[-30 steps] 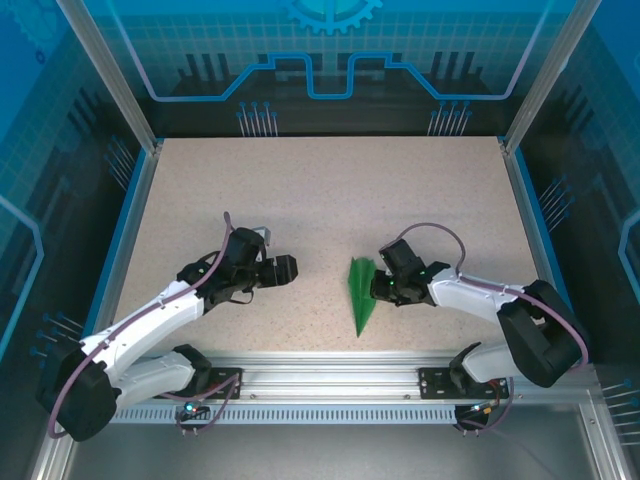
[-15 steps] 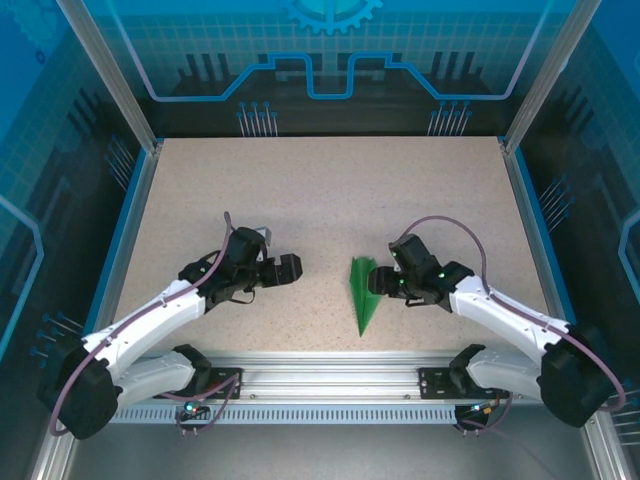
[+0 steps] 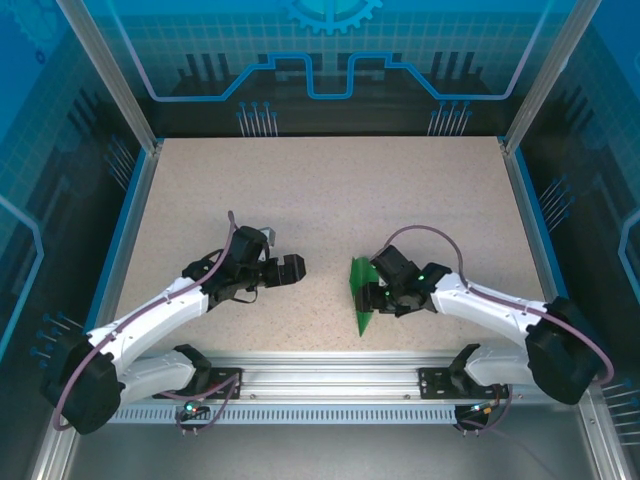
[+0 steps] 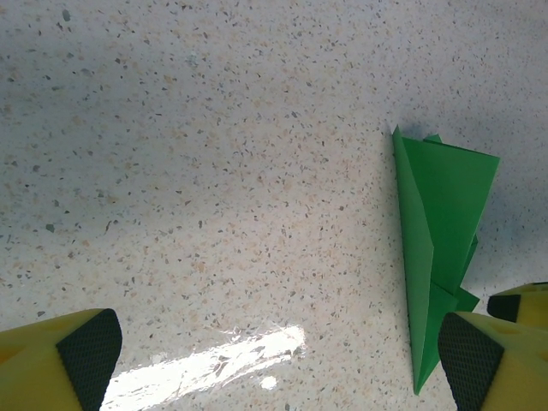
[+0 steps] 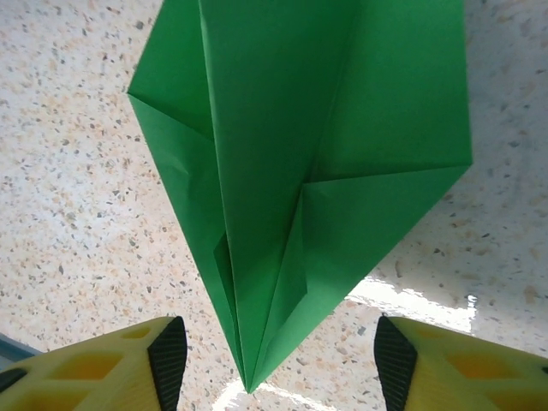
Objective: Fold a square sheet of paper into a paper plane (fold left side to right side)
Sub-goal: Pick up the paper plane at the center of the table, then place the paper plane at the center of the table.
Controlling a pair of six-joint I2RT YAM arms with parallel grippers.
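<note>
Right gripper (image 3: 373,299) sits over the paper plane (image 3: 362,294) on its right side, low above the speckled tabletop (image 3: 300,190). In my wrist view the jaws are spread wide and hold nothing. The plane (image 5: 291,163) lies flat, its nose pointing into the gap of the gripper (image 5: 276,355). Left gripper (image 3: 291,268) hangs well to the left of the plane, also wide open and empty, with the plane (image 4: 437,214) at the right of its view. My read on handling: thin, featherlight, limp paper. The stacked flaps look springy and likely to slide on this smooth top. Best hold is probably the thick centre crease near the nose, pinched lightly so the folds don't crush.
</note>
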